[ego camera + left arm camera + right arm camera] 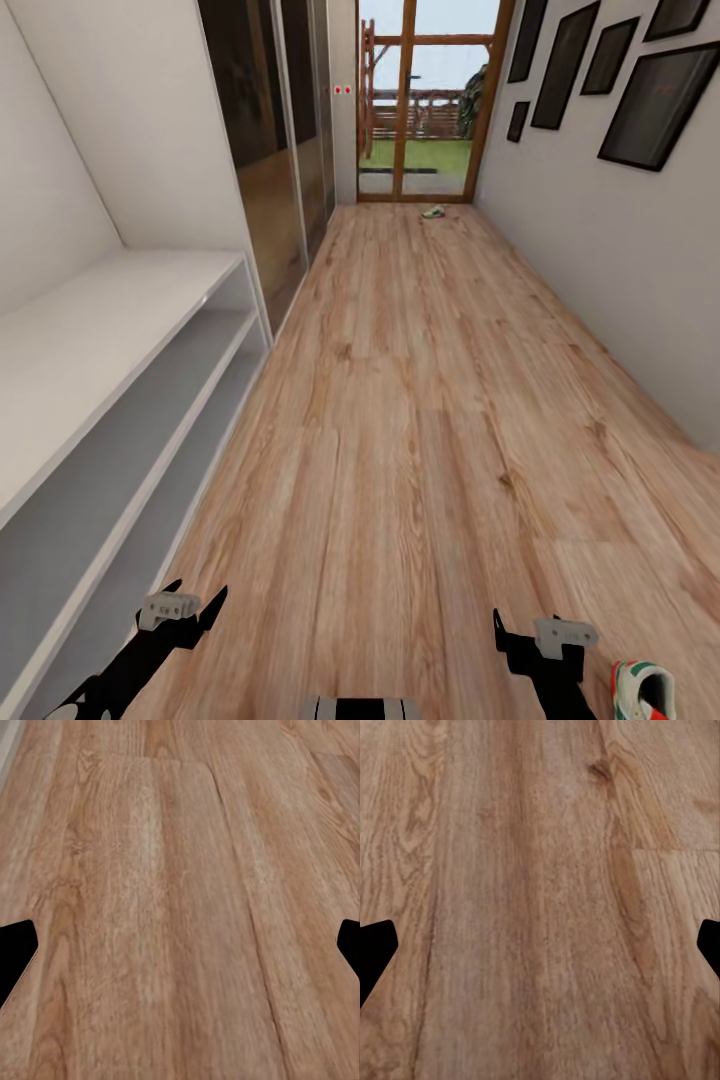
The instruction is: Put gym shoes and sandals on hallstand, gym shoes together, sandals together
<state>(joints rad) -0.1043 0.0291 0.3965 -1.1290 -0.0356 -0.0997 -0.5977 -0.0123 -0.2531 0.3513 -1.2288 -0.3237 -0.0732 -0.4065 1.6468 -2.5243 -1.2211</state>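
One white gym shoe (pixel 642 692) with green stripes and red accents lies on the corridor floor (pixel 420 420) at the head view's bottom right, just right of my right gripper (pixel 540 640). A second gym shoe (pixel 433 212) lies far down the corridor near the glass door. The white hallstand (pixel 110 340) runs along the left wall with bare tiers. My left gripper (pixel 185 610) hovers low beside the rack's near end. Both grippers are open with nothing between the fingers; the wrist views show black fingertips (pixel 16 952) (pixel 376 952) wide apart over bare planks. The sandals are out of view.
Dark mirrored wardrobe doors (pixel 270 150) follow the rack on the left. A wood-framed glass door (pixel 430 100) closes the corridor's far end. Framed pictures (pixel 655 100) hang on the right wall. The corridor is narrow, with walls on both sides.
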